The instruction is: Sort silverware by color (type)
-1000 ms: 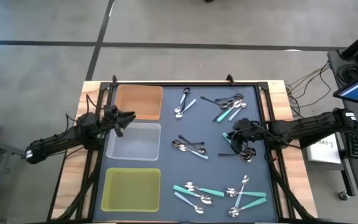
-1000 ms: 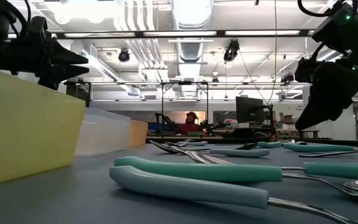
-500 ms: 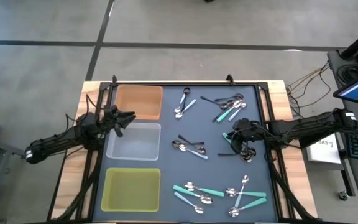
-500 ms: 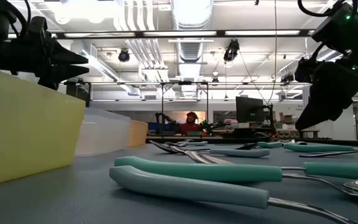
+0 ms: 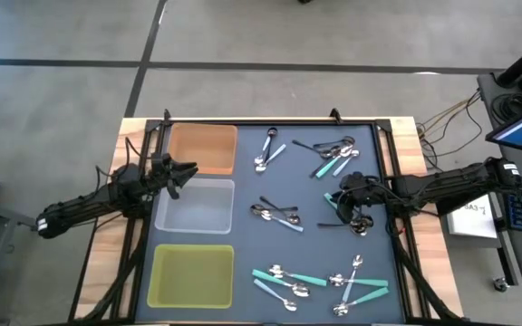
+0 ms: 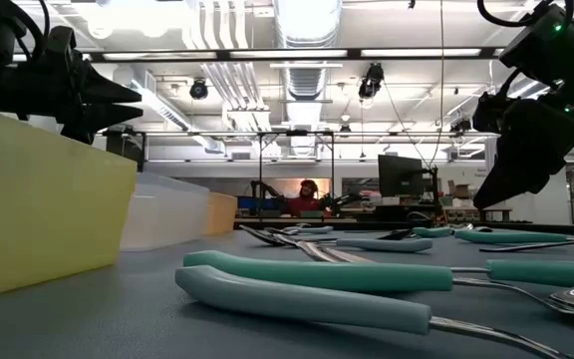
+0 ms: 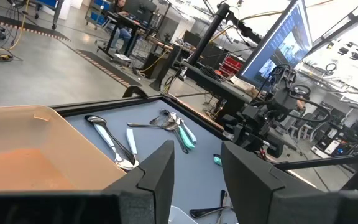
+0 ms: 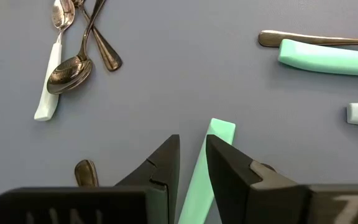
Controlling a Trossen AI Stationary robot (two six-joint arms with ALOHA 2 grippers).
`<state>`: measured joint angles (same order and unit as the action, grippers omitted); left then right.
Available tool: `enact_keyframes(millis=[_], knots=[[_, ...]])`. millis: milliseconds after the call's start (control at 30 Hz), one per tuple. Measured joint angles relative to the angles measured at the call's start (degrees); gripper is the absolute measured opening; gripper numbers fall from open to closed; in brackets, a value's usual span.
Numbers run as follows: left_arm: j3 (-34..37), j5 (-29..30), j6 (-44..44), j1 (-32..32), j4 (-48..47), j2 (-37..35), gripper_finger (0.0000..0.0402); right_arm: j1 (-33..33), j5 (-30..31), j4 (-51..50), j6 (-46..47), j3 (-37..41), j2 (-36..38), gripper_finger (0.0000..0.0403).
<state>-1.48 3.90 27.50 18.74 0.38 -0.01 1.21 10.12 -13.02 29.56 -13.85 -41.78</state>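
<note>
Many small spoons lie on the dark mat: shiny silver, teal-handled and dark ones, in clusters at the far side, the middle and the near right. My right gripper is low over the mat's right part, part open over a teal-handled spoon. My left gripper is open and empty above the left rims of the orange tray and the clear tray. The yellow-green tray stands at the near left. My right gripper has the spoon's teal handle below its two parted fingers, slanting under the tip of the right-hand one. The handle's free end sticks out past the fingertips. The fingers come slanting down from the table's right. The spoon is not lifted off the mat.
A black frame borders the mat. Two dark spoons and a teal-handled spoon lie just beyond my right gripper, and a dark handle and two teal handles lie to its side. In the low view, teal handles lie close to the near edge.
</note>
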Motion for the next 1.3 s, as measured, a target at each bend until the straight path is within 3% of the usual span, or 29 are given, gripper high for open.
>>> enact_keyframes(millis=[667, 1300], knots=[[0.0, 0.0, 0.0, 0.0, 0.0, 0.0, 0.0115, 0.0, 0.0, 0.2, 0.0, 0.0, 0.0, 0.007], [0.0, 0.0, 0.0, 0.0, 0.0, 0.0, 0.0115, -0.1, 1.1, 17.7, 3.6, 0.0, -0.8, 0.007]])
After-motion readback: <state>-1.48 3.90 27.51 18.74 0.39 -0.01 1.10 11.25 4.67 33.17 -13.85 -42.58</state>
